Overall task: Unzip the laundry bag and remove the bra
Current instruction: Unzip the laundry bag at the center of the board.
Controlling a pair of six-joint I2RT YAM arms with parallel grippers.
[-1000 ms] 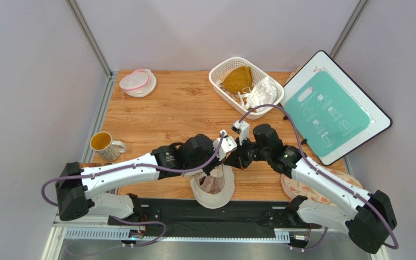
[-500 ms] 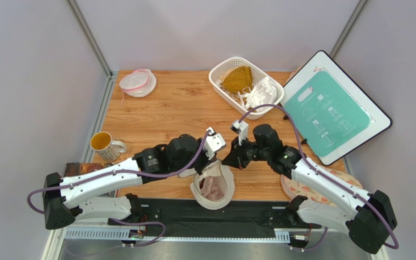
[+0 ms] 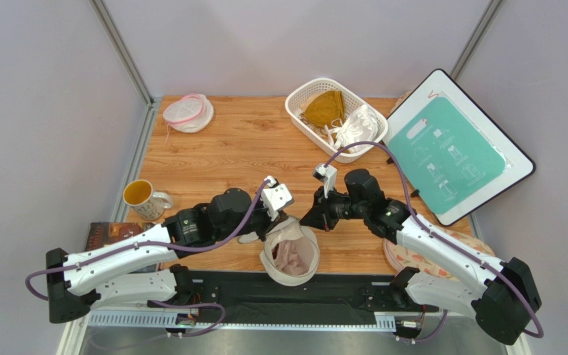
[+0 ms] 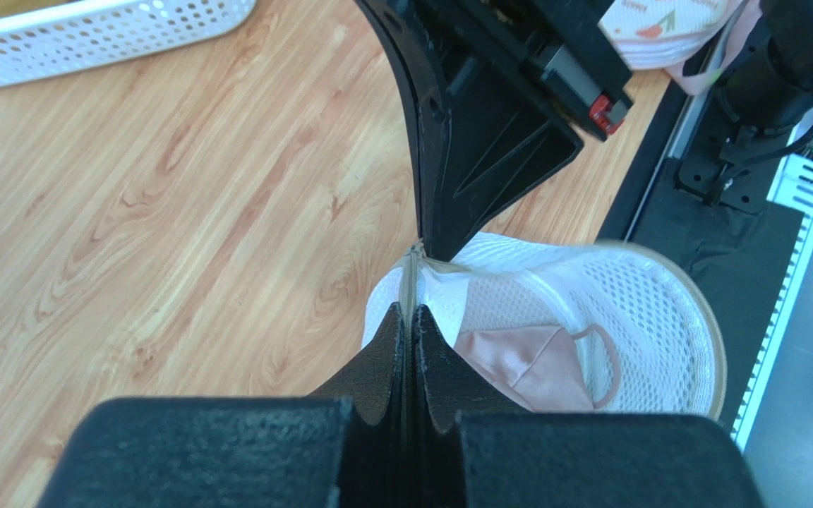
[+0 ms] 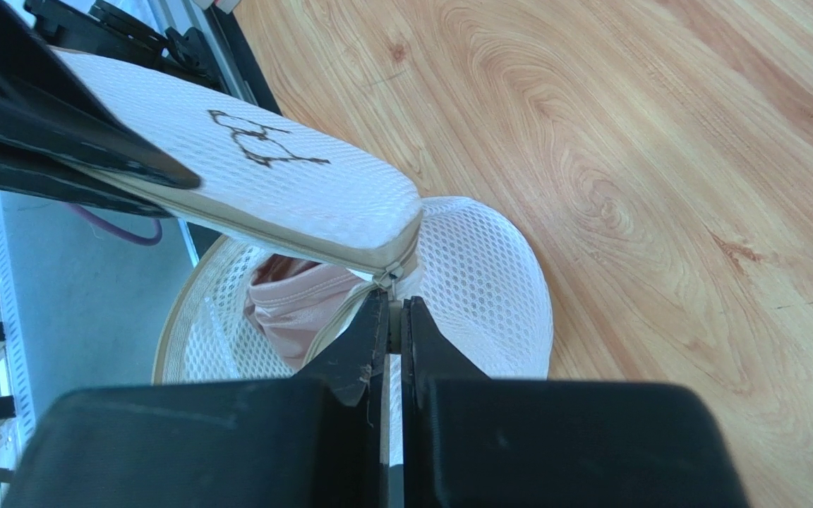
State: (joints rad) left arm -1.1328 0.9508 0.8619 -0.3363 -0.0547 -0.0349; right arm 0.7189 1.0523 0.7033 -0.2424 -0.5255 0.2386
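Note:
The laundry bag, a white mesh drum, lies at the table's near edge with its round lid lifted. The pale pink bra shows inside it, also in the left wrist view and the right wrist view. My left gripper is shut on the tan zipper edge of the lid, near the middle of the bag's back edge. My right gripper is shut on the zipper pull at the bag's back edge, just right of centre. The two grippers' tips nearly meet over the bag.
A white basket at the back holds a mustard bra and a white bra. A small pink-rimmed mesh pouch lies back left, a mug left. A teal board leans right, above a patterned cloth.
My left arm has drawn back to the left with the lid edge in its jaws. The bag's mouth gapes wider and shows more of the pink bra. The right gripper shifted slightly left.

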